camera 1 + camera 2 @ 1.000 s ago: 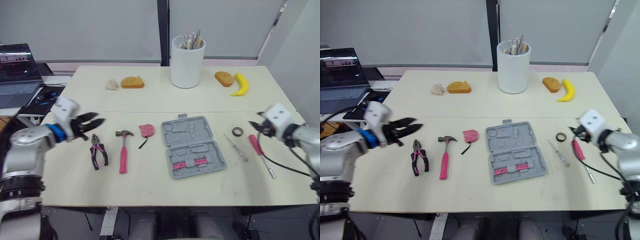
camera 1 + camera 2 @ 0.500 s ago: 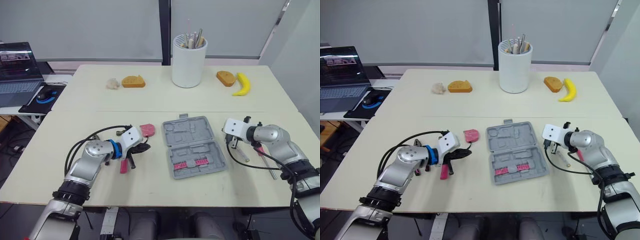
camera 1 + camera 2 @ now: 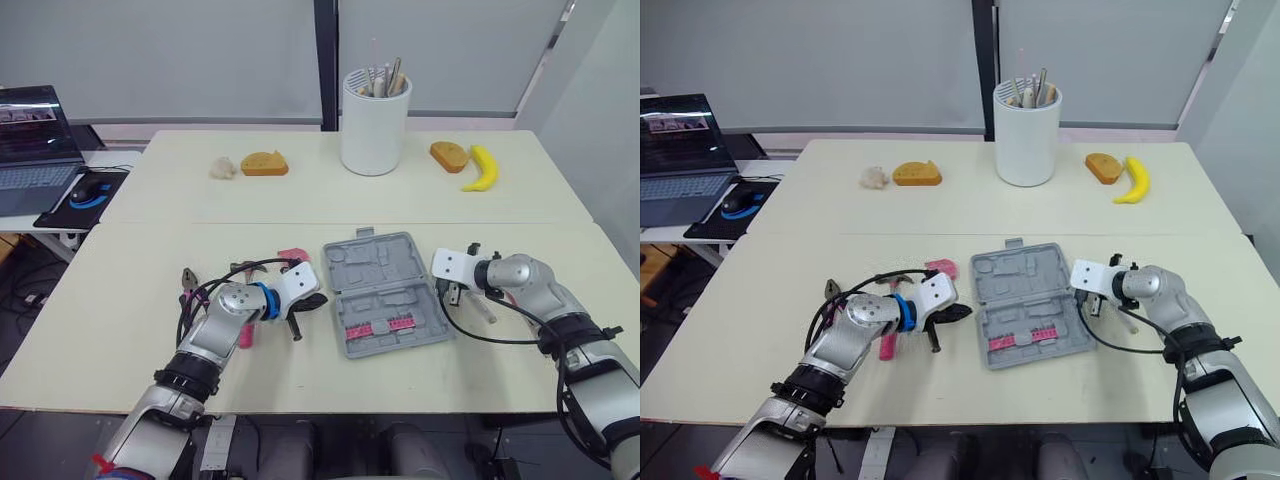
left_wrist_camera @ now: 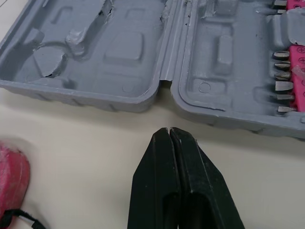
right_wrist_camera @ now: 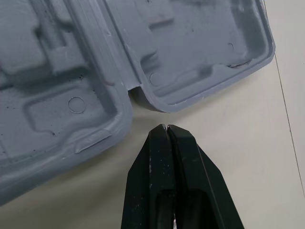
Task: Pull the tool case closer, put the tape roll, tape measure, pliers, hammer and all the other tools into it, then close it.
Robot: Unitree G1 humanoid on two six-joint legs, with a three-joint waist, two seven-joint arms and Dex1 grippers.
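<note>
- The left gripper (image 4: 170, 130) has its two black fingers pressed flat together, with nothing between them. Its tip sits low over the table (image 3: 120, 330), just beside the left edge of the tool case (image 3: 385, 262), level with the hinge. A thin strip of bare table shows between tip and case.
- The right gripper (image 5: 166, 127) is likewise fully closed and empty. Its tip points at the hinge notch on the case's right edge, very near the plastic but apart from it.
- The grey case lies open and flat in the middle of the table's front half, slightly askew. A pink strip of bits (image 3: 380, 327) sits in the half nearer the front edge; the moulded recesses of the other half are bare.
- The pink tape measure (image 3: 291, 255) lies on the table just left of the case, beside the left gripper.
- The hammer (image 3: 886, 346), with a pink handle, lies partly under the left arm.
- The pliers (image 3: 188, 277) lie further left, partly hidden by that arm.
- A white holder (image 3: 375, 120) and a banana (image 3: 478, 168) stand near the far edge.
</note>
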